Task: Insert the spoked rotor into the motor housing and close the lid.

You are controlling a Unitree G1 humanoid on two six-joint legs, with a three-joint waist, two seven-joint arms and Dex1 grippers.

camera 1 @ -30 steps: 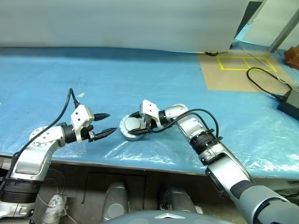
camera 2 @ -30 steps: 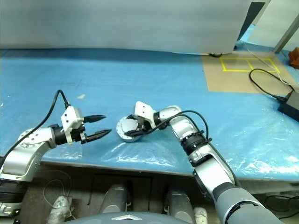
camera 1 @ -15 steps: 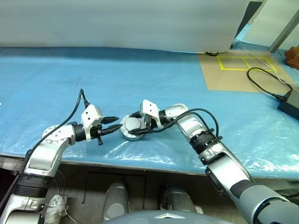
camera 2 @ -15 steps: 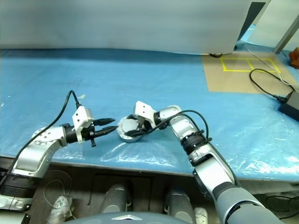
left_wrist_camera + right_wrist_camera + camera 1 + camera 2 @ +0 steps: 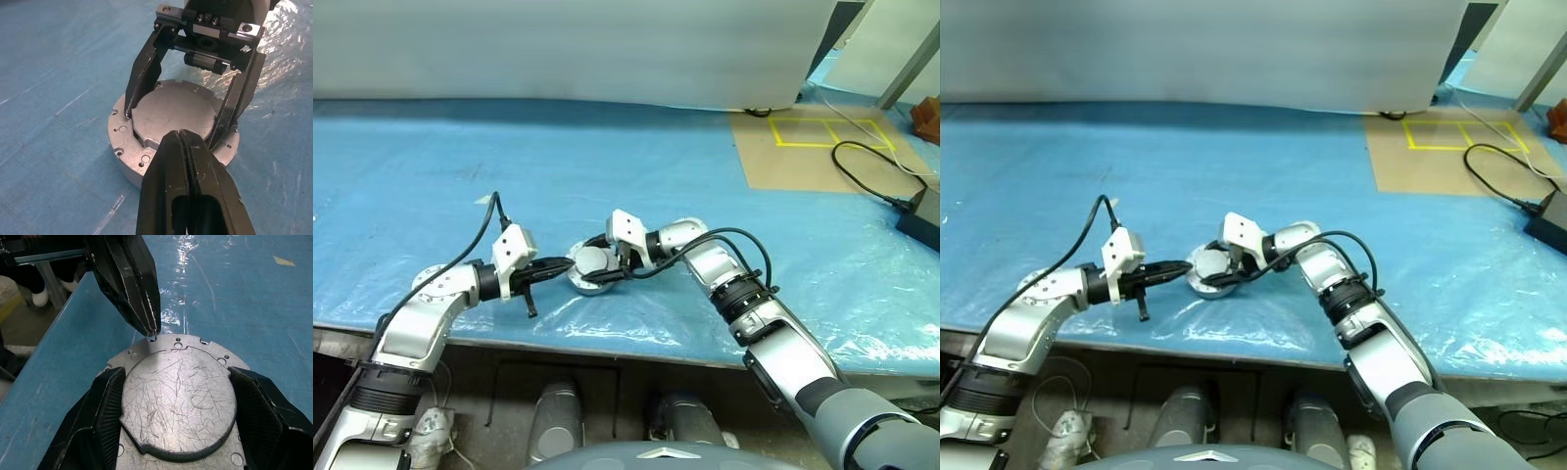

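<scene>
Left end effector has snapped shut and slid in, tips at the lid rim, nine o'clock; right end effector clamps that lid atop the motor housing mid-counter; seating looks close.

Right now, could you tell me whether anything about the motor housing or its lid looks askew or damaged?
Nothing stands out. The lid lies flat on the motor housing, merely scratched, between the right gripper's fingers.

One motor housing, two grippers, several black cables
</scene>
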